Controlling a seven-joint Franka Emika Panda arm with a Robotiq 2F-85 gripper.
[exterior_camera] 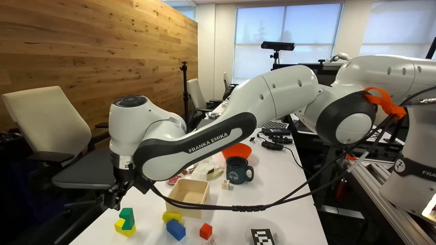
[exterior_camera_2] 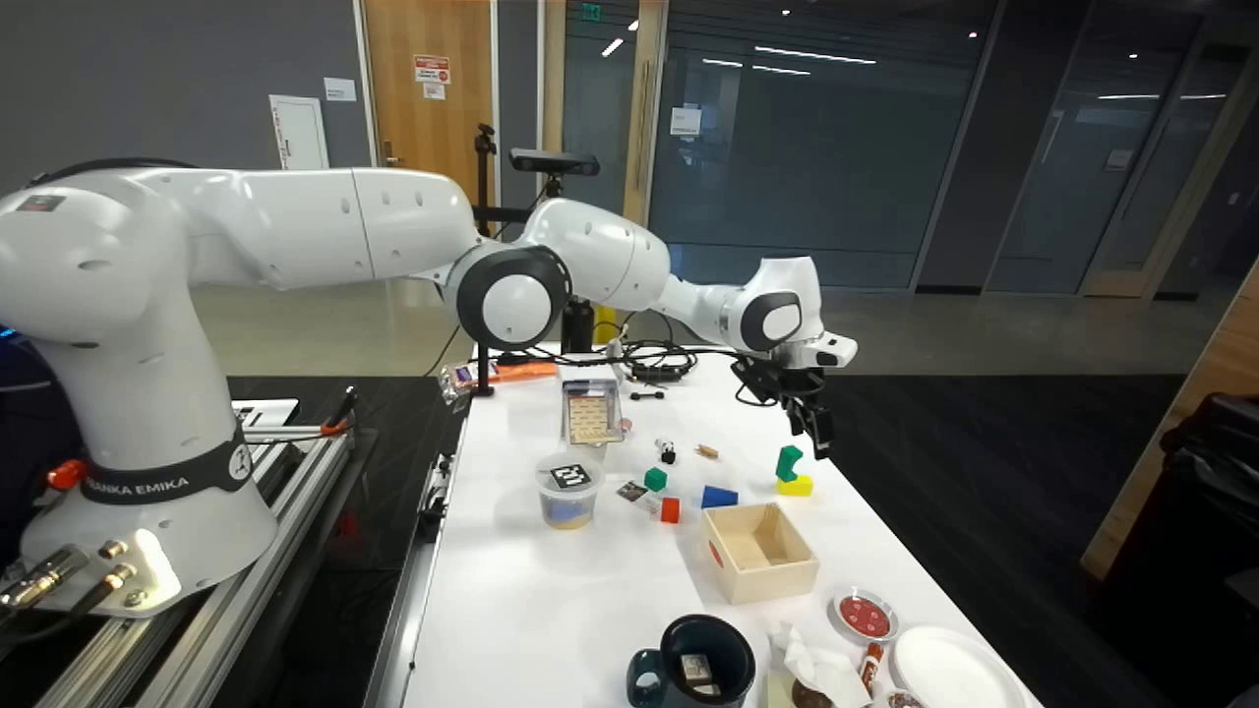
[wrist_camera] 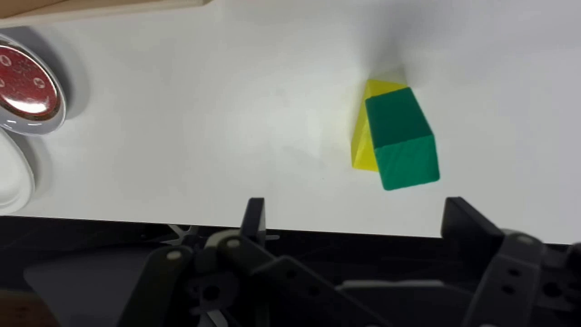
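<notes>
My gripper (wrist_camera: 356,202) stands open, with nothing between its fingers. Its fingertips hang close above the table's long edge, beside a small stack of blocks. A green block (wrist_camera: 406,136) with a notch in its side rests on a yellow block (wrist_camera: 363,145); in the wrist view both lie just beyond the fingertips, nearer the right finger (wrist_camera: 467,227). In both exterior views the gripper (exterior_camera: 115,204) is above and to the side of the green block (exterior_camera_2: 788,462), apart from it. The yellow block (exterior_camera_2: 795,487) lies flat on the table beneath, partly covered from above.
An open wooden box (exterior_camera_2: 777,585) stands near a blue block (exterior_camera: 176,229), a red cube (exterior_camera: 205,231) and a yellow cylinder (exterior_camera: 172,216). Farther along are a dark mug (exterior_camera: 235,172), an orange bowl (exterior_camera: 237,150), a red round dish (wrist_camera: 27,86) and a white plate (wrist_camera: 13,177).
</notes>
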